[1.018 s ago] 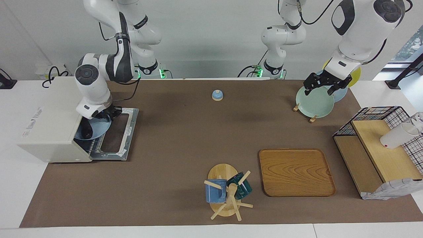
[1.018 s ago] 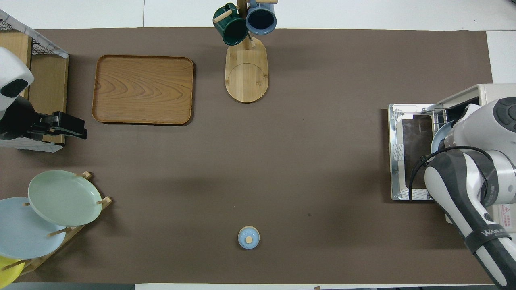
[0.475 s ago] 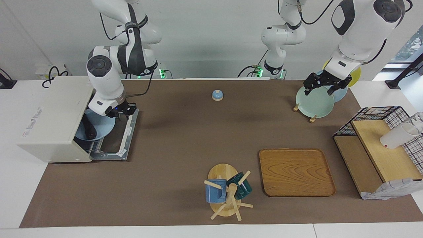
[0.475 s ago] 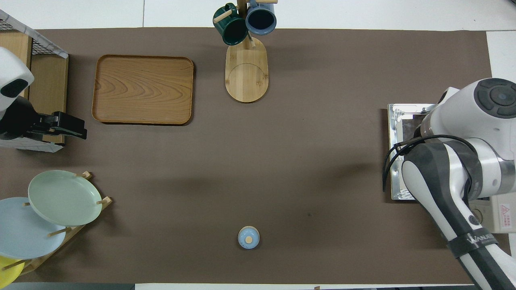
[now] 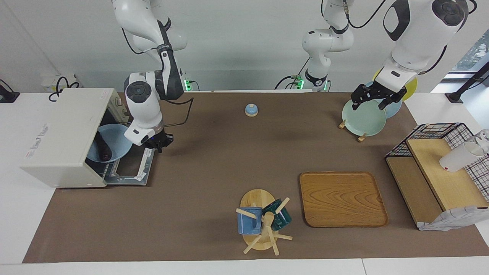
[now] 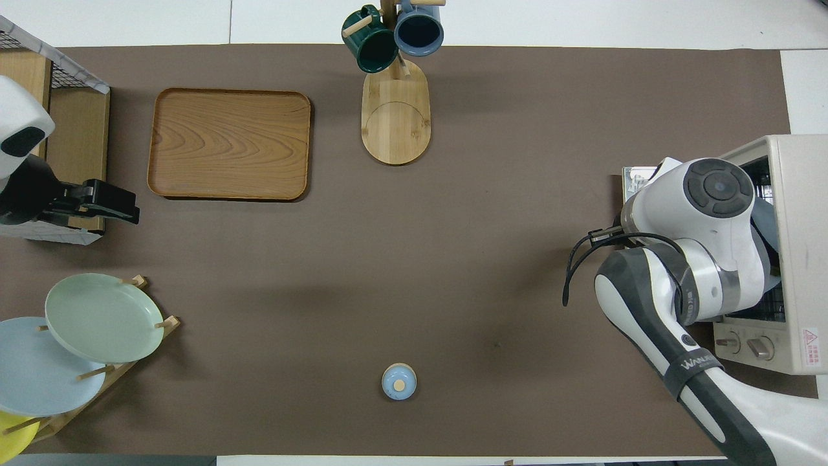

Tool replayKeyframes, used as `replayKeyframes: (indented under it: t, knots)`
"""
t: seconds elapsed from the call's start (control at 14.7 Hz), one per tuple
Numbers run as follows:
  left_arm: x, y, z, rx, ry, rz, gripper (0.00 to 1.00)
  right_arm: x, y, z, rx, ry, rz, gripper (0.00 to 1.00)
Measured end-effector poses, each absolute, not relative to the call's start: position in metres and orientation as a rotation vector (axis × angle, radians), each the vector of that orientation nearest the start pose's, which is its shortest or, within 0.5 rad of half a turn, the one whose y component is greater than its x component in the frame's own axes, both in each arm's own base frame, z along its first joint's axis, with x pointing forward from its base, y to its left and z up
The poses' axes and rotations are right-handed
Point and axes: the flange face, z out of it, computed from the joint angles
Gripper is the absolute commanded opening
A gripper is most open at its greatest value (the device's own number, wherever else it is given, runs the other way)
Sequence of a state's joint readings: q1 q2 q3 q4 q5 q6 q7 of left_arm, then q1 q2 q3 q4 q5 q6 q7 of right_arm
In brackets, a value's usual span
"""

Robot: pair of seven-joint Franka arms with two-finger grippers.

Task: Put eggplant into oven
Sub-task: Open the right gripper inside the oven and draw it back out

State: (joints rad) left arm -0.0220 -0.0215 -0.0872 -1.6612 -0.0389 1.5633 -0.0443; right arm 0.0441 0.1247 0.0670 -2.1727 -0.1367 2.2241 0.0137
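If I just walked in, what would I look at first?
Probably the oven at the right arm's end of the table, its door flat open, with a blue plate poking out and the dark eggplant lying on it. The right hand hangs shut over the door's edge, holding nothing. The left hand waits, open, over the rack of coloured plates.

Beside my right pincer [image 5: 159, 144], the off-white oven [image 5: 63, 137] stands at my right arm's end of the table, its glass door [image 5: 130, 165] folded flat down just below the pincer. Inside the mouth, the dark, glossy eggplant [image 5: 102, 148] lies lengthwise on a pale blue plate [image 5: 114, 147], which tilts half out.
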Motion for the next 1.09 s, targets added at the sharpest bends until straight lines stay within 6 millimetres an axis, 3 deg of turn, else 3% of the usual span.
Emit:
replayKeyframes:
  t: [0.68,1.09]
  knots:
    - [0.54,-0.064,0.593,-3.169,0.101,0.125,1.0,0.527,0.047,0.303,-3.227,-0.297,0.106,0.0]
    - [0.54,-0.064,0.593,-3.169,0.101,0.125,1.0,0.523,0.048,0.297,-3.314,-0.515,0.1,0.0]
